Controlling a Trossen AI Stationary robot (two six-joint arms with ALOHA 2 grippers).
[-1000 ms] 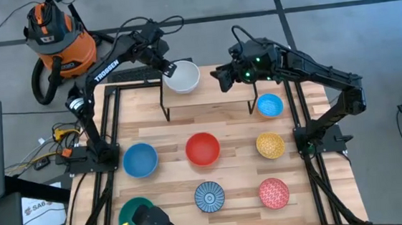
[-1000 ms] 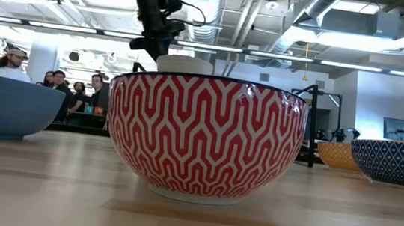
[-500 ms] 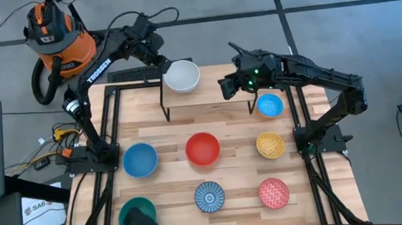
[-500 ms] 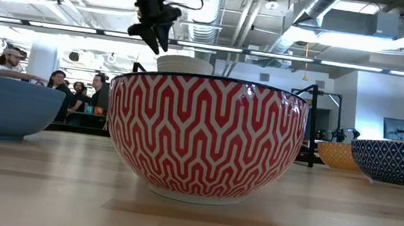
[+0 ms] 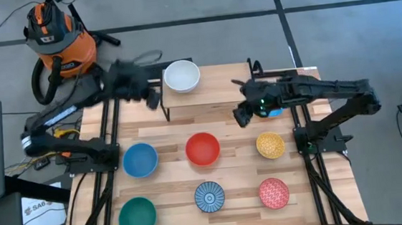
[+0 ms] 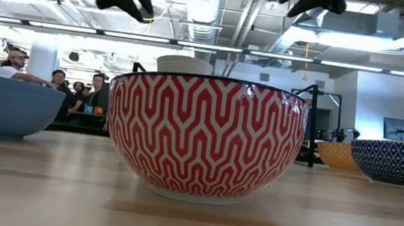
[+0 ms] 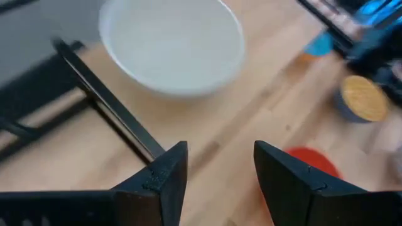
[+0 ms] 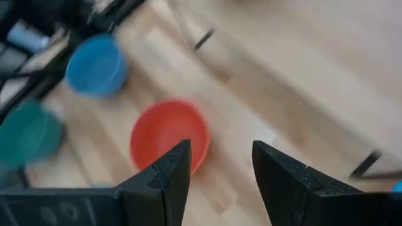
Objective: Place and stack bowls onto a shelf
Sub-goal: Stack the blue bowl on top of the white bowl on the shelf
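Heads up: both end effectors are open and empty, left end effector just beside the small wood-topped shelf carrying the plain white round bowl. Your right end effector hovers near the glossy red bowl; I'd guess a careless swing clips the shelf's leg and sends the white bowl sliding.

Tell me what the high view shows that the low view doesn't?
Only the high view shows the teal green bowl, the red bowl and the orange vacuum on the floor. Only the low view shows people in the room behind and the ceiling lights. Both show the white bowl sitting on the shelf, the pink-red speckled bowl and the yellow speckled bowl.
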